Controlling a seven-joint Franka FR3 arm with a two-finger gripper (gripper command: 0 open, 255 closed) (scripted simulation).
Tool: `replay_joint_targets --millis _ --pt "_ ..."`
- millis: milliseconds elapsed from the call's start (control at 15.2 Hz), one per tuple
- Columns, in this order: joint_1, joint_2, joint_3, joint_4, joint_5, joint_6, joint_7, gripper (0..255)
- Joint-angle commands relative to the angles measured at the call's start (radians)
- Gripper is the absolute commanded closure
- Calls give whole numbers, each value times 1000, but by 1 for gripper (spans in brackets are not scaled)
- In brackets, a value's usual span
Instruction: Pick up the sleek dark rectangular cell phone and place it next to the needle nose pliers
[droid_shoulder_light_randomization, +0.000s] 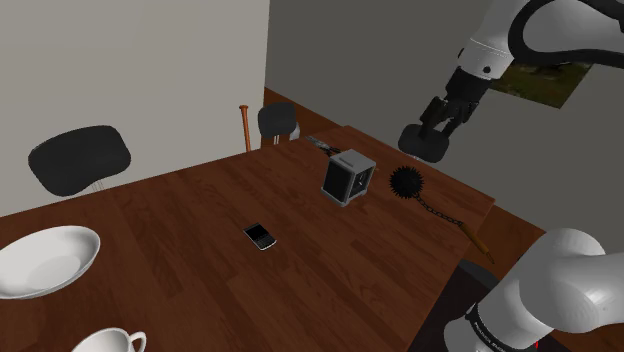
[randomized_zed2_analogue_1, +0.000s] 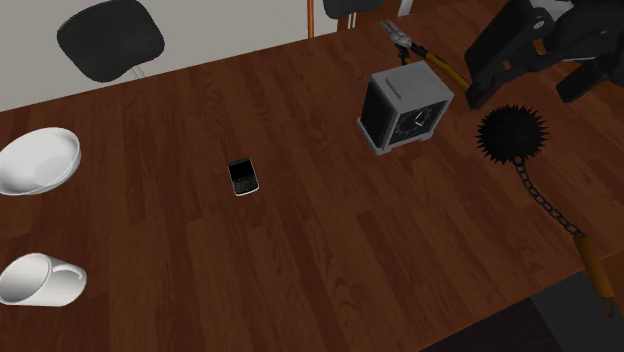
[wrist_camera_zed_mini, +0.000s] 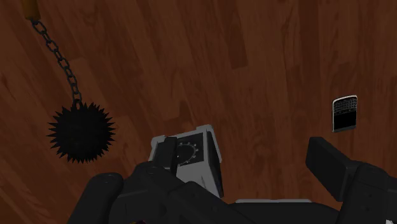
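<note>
The dark rectangular cell phone (droid_shoulder_light_randomization: 260, 236) (randomized_zed2_analogue_1: 242, 177) (wrist_camera_zed_mini: 344, 113) lies flat on the brown wooden table (droid_shoulder_light_randomization: 180, 230), screen and keypad up, out in the open. The needle nose pliers (droid_shoulder_light_randomization: 322, 143) (randomized_zed2_analogue_1: 415, 45), with orange handles, lie at the far table edge behind a grey cube clock (droid_shoulder_light_randomization: 347, 178) (randomized_zed2_analogue_1: 405, 108) (wrist_camera_zed_mini: 194, 153). My gripper (droid_shoulder_light_randomization: 425, 148) (randomized_zed2_analogue_1: 520, 92) (wrist_camera_zed_mini: 248, 159) hangs open and empty well above the table, over the clock and the spiked ball, far from the phone.
A black spiked ball (droid_shoulder_light_randomization: 406, 182) (randomized_zed2_analogue_1: 511, 135) (wrist_camera_zed_mini: 81, 132) on a chain with a wooden handle (droid_shoulder_light_randomization: 480, 240) lies beside the clock. A white bowl (droid_shoulder_light_randomization: 45, 258) and a cup (droid_shoulder_light_randomization: 110, 342) sit at the shoulder view's left. Chairs (droid_shoulder_light_randomization: 80, 158) and a bat (droid_shoulder_light_randomization: 243, 125) stand beyond the table.
</note>
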Motion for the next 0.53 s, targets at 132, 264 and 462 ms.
replay_joint_targets --millis 132,264,462 --pt "14 28 14 -33 10 64 7 0" --pt "29 61 29 -61 20 128 15 0" --pt "50 121 52 -94 32 225 25 0"
